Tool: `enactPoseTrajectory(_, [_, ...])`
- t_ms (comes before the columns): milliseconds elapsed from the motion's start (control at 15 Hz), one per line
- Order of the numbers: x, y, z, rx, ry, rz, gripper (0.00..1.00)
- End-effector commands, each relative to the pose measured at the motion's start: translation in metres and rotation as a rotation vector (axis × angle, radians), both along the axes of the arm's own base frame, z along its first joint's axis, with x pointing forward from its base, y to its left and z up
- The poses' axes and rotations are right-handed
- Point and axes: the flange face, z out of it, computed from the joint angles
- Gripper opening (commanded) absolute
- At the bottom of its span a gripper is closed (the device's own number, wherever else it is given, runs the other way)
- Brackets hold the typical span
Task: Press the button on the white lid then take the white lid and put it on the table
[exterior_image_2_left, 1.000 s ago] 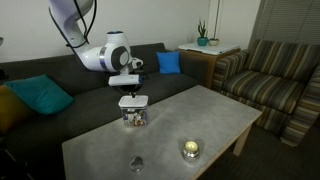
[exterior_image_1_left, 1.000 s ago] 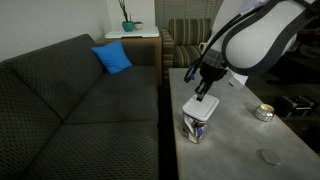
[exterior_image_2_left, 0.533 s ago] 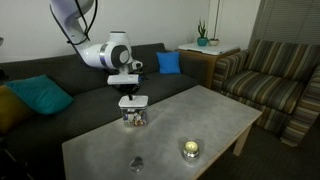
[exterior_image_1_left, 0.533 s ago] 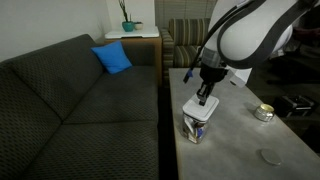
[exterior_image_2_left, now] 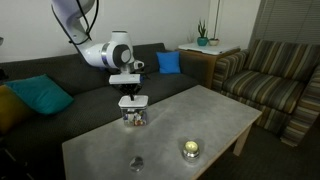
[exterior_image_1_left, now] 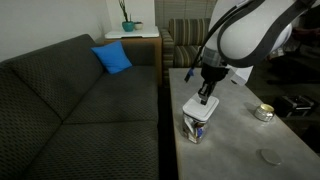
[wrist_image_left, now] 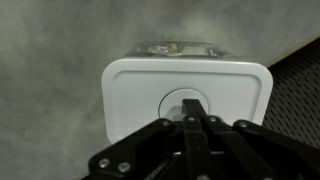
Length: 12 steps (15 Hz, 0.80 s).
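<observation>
The white lid [wrist_image_left: 135, 100] sits on a clear container [exterior_image_1_left: 197, 128] near the edge of the table [exterior_image_1_left: 240, 140] beside the sofa. It also shows in both exterior views [exterior_image_1_left: 200, 108] [exterior_image_2_left: 132, 101]. My gripper [wrist_image_left: 193, 103] is shut, fingers together, pointing straight down, with its tips on the round button [wrist_image_left: 172, 100] in the lid's middle. In both exterior views the gripper [exterior_image_1_left: 205, 94] [exterior_image_2_left: 128, 90] stands right on top of the lid.
A small round silvery tin [exterior_image_1_left: 264, 113] [exterior_image_2_left: 190, 150] and a flat grey disc [exterior_image_1_left: 269, 156] [exterior_image_2_left: 136, 163] lie on the table. A dark sofa [exterior_image_1_left: 70, 100] runs along the table's side. A striped armchair [exterior_image_2_left: 270, 75] stands beyond the table's end.
The gripper has come down slightly onto the lid since a second ago. Nothing else has moved.
</observation>
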Motion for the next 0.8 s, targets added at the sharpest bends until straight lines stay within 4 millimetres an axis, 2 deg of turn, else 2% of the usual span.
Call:
enactPoseTrajectory(0, [0.003, -0.003, -0.021, 0.022, 0.021, -0.005, 0.0])
enactPoseTrajectory(133, [0.002, -0.003, -0.031, 0.026, 0.026, -0.011, 0.0])
enactPoseTrajectory(333, [0.005, 0.0, -0.033, 0.015, 0.036, -0.01, 0.0])
enactPoseTrajectory(733, [-0.011, 0.005, -0.062, -0.014, 0.208, 0.053, 0.0])
